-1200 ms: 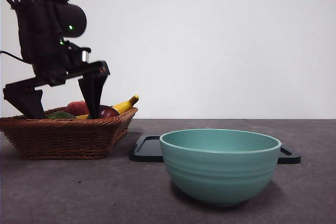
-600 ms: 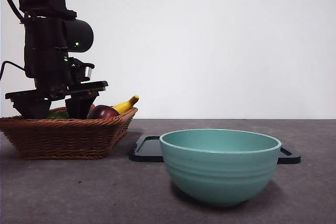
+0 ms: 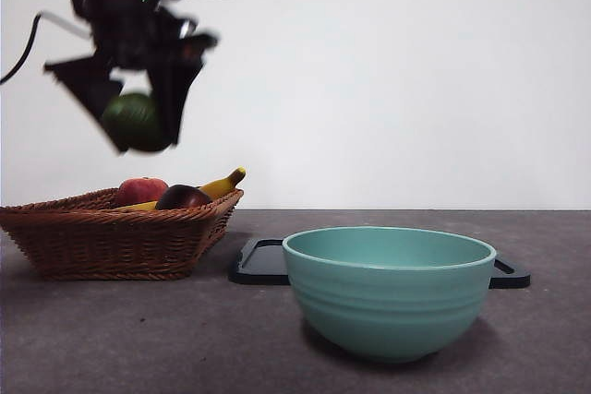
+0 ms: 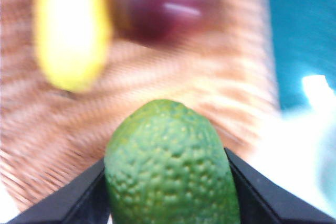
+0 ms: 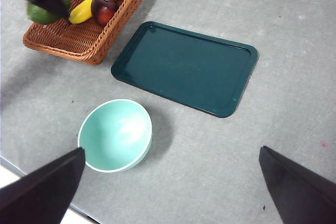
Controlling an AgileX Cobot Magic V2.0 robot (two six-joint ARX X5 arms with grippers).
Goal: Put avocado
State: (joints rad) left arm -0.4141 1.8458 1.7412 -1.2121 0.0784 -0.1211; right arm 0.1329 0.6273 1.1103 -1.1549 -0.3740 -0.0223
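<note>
avocado [image 3: 135, 122] is up — half a second ago the left gripper [image 3: 138, 126] sat low in the wicker basket [image 3: 111, 232], now it hangs well above the rim, jaws clamped on the fruit's flanks. the pick looks done; placing is left. apple [image 3: 138, 190], maroon fruit [image 3: 182, 197] and banana [image 3: 222, 184] are well below. open air toward the teal bowl [image 3: 388, 288] and dark tray [image 5: 184, 66] — right gripper [image 5: 170, 192] waits high, spread wide, empty.
</note>
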